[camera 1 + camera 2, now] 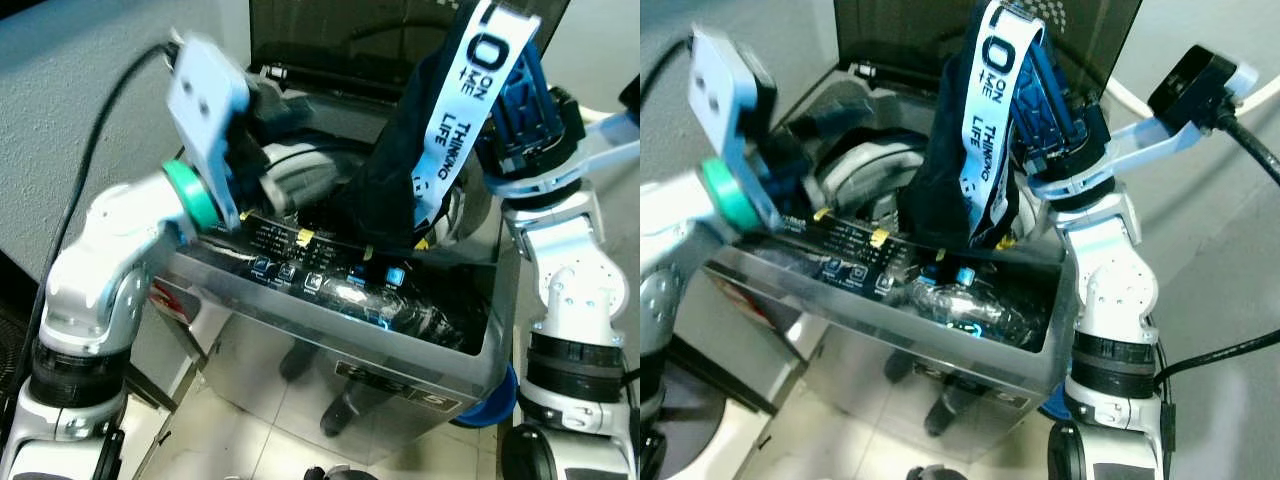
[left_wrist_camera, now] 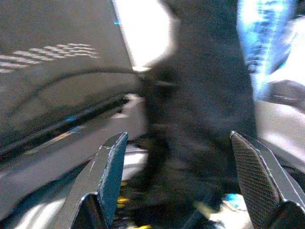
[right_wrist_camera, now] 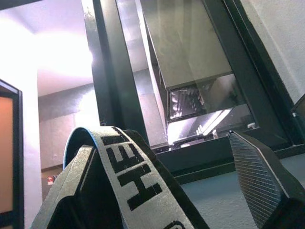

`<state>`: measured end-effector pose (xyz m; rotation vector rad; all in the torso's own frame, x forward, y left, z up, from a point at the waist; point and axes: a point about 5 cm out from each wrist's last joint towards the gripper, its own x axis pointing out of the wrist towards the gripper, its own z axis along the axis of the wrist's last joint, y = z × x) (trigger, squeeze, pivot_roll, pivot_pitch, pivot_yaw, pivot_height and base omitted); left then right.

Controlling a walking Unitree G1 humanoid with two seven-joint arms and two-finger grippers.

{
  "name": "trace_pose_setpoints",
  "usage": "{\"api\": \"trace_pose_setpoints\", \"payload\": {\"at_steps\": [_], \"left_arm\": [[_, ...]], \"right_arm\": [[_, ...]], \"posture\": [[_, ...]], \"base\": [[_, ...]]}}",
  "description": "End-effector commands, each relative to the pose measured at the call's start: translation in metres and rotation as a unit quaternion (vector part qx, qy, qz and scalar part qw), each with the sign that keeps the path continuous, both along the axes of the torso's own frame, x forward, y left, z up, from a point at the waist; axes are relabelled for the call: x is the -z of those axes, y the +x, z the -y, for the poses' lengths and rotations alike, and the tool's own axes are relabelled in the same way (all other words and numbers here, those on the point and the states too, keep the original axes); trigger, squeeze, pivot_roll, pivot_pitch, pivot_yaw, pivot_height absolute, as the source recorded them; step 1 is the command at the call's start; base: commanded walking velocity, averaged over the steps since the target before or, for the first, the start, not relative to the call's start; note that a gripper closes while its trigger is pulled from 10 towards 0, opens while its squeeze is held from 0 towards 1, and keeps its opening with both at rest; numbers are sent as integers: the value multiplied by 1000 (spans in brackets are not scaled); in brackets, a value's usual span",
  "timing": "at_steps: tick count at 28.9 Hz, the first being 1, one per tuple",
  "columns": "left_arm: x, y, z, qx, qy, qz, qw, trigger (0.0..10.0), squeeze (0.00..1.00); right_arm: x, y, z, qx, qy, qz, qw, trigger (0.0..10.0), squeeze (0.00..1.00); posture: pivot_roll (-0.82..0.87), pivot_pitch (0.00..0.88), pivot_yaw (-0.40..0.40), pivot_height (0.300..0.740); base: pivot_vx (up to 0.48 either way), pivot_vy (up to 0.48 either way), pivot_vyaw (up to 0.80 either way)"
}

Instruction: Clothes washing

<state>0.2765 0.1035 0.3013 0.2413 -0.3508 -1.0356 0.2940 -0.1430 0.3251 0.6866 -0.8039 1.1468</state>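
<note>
Your right gripper (image 3: pixel 157 191) is raised over the far right of the washer (image 1: pixel 400 360), and the dark garment (image 1: pixel 390 180) hangs from it. Its white band (image 1: pixel 465 95), printed with black letters, is draped over one finger (image 3: pixel 81 191); the other finger stands wide apart from it, so the fingers are spread and the garment is hooked rather than pinched. The garment's lower end reaches down into the washer's open top, behind the control panel (image 1: pixel 320 270). The lid (image 1: pixel 900 30) stands raised at the far side. Your left gripper (image 2: pixel 183 181) sits over the washer's left side, fingers open and empty, pointing at the hanging garment.
</note>
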Motion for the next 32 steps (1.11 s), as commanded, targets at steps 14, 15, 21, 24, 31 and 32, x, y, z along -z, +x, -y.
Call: {"api": "trace_pose_setpoints", "payload": {"at_steps": [14,15,21,24,31,32], "left_arm": [[-4,-1,1,-13,-5,15,1000,10000,0],[-4,-1,1,-13,-5,15,1000,10000,0],[-3,-7,7,-1,-9,14,1000,10000,0],[-3,-9,10,2,-13,12,1000,10000,0],[0,-10,10,1,-13,7,1000,10000,0],[0,-9,10,2,-13,6,1000,10000,0]], "right_arm": [[13,43,-48,226,-226,-33,947,10000,0],[13,43,-48,226,-226,-33,947,10000,0],[16,75,-71,374,-316,-55,870,10000,0],[10,92,-67,481,-337,-65,807,10000,0],[-3,100,-49,597,-457,88,654,10000,0],[1,102,-42,579,-521,142,611,10000,0]], "posture": [[115,70,-8,740],[115,70,-8,740],[117,71,-18,740],[118,77,-21,740],[98,93,-16,740],[88,94,-13,740]], "base": [[0,0,0],[0,0,0],[0,0,0],[0,0,0],[0,0,0],[0,0,0]]}}
